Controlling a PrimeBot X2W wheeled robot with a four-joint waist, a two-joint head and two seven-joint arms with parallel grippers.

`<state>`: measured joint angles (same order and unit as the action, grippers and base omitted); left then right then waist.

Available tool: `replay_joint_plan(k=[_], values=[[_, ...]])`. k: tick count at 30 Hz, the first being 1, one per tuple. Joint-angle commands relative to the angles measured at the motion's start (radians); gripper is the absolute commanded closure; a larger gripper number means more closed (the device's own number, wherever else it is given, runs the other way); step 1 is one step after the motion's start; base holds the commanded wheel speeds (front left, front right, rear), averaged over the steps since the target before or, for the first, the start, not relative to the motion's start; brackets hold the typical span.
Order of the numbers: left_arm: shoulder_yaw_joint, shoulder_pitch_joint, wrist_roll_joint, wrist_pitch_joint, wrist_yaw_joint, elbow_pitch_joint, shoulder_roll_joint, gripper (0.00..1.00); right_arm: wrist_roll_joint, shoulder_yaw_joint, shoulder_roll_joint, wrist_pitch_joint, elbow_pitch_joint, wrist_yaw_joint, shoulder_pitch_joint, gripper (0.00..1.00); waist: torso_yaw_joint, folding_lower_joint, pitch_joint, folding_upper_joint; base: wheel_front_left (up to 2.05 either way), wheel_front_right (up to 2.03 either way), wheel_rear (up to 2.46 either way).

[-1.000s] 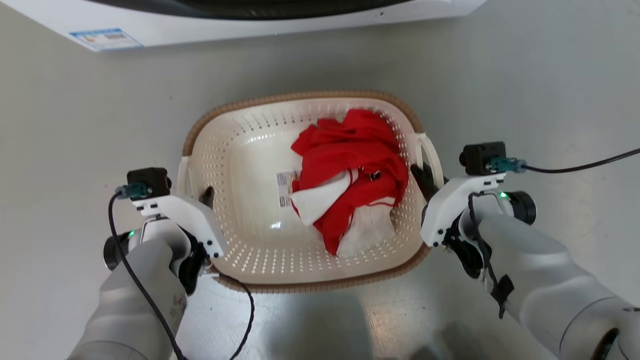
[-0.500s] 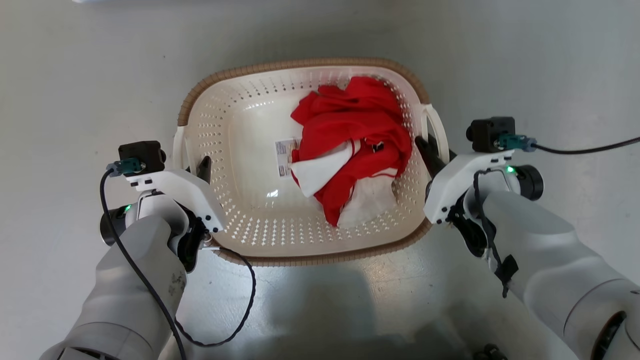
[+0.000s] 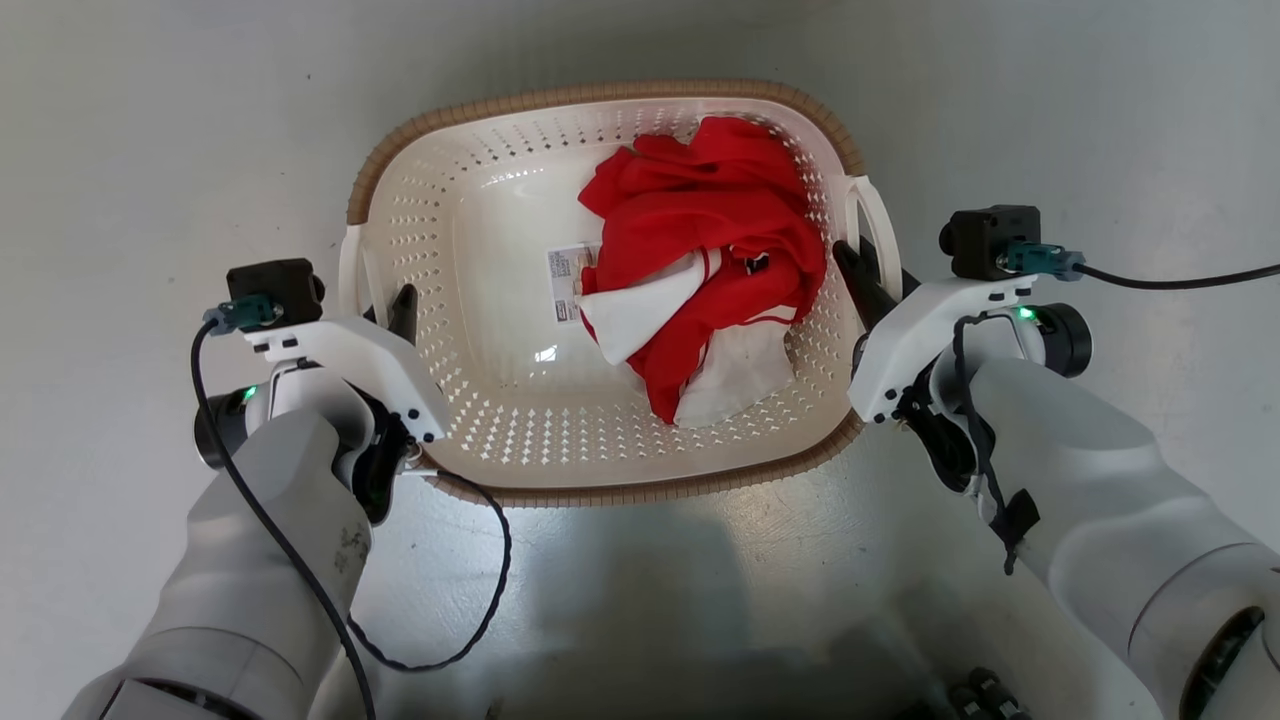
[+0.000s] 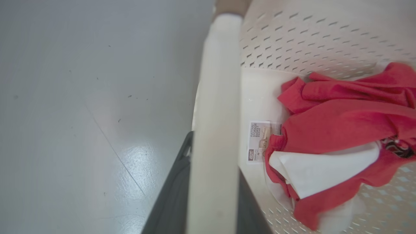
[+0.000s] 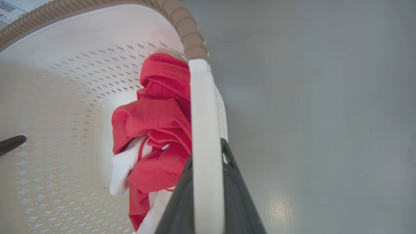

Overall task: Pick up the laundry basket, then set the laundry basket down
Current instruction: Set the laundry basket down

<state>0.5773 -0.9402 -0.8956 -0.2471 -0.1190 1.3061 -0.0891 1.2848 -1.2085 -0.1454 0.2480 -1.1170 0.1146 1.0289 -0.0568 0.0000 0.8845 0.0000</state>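
Laundry basket (image 3: pixel 600 96) is lying between left gripper (image 3: pixel 390 312) and right gripper (image 3: pixel 866 272), each clamping its nearer handle: left handle (image 3: pixel 348 265), right handle (image 3: pixel 886 232)

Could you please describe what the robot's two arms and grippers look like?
The left forearm and right forearm are smooth, rounded pale-grey shells. The left gripper and right gripper each have a white angular body, two long dark tapered fingers, a small black camera block with a teal connector and black cable, and a green light at the wrist.
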Motion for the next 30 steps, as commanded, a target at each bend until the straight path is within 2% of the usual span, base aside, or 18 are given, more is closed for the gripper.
replay_joint_plan(k=[1,8,9,11,12,13,14,15,16,30], values=[[-0.026,-0.018,0.003,-0.014,-0.009,-0.015,-0.009,1.00,-0.010,0.003,0.024,0.014,0.012,0.016,-0.052,1.00,0.001,0.0000,0.004,0.0000,0.00,0.00,0.00],[-0.030,-0.021,0.014,-0.014,-0.010,-0.018,-0.009,1.00,-0.018,0.017,0.029,0.014,0.007,0.016,-0.059,1.00,0.002,0.0000,0.007,0.0000,0.00,0.00,0.00],[-0.030,-0.021,0.015,-0.014,-0.010,-0.018,-0.009,1.00,-0.018,0.018,0.030,0.014,0.007,0.016,-0.060,0.95,0.002,0.0000,0.007,0.0000,0.00,0.00,0.00],[-0.032,-0.020,0.020,-0.014,-0.010,-0.019,-0.010,1.00,-0.017,0.019,0.031,0.014,0.006,0.016,-0.061,0.77,0.002,0.0000,0.006,0.0000,0.00,0.00,0.00],[-0.031,-0.020,0.022,-0.014,-0.010,-0.020,-0.010,0.98,-0.016,0.020,0.031,0.014,0.005,0.016,-0.062,0.75,0.002,0.0000,0.006,0.0000,0.00,0.00,0.00],[-0.032,-0.019,0.024,-0.015,-0.010,-0.021,-0.009,0.77,-0.016,0.021,0.032,0.014,0.004,0.016,-0.063,0.56,0.002,0.0000,0.006,0.0000,0.00,0.00,0.00],[-0.032,-0.019,0.026,-0.015,-0.010,-0.022,-0.009,0.70,-0.014,0.021,0.032,0.014,0.003,0.016,-0.063,0.24,0.002,0.0000,0.006,0.0000,0.00,0.00,0.00],[-0.032,-0.018,0.027,-0.015,-0.010,-0.022,-0.009,0.06,-0.013,0.022,0.033,0.014,0.003,0.016,-0.063,0.00,0.002,0.0000,0.007,0.0000,0.00,0.00,0.00],[-0.032,-0.018,0.028,-0.015,-0.010,-0.022,-0.008,0.00,-0.012,0.023,0.034,0.014,0.002,0.016,-0.063,0.00,0.002,0.0000,0.007,0.0000,0.00,0.00,0.00],[-0.037,-0.004,0.042,-0.015,-0.011,-0.024,-0.011,0.00,-0.004,0.024,0.043,0.014,-0.011,0.016,-0.073,0.00,-0.003,0.0000,-0.017,0.0000,0.00,0.00,0.00]])
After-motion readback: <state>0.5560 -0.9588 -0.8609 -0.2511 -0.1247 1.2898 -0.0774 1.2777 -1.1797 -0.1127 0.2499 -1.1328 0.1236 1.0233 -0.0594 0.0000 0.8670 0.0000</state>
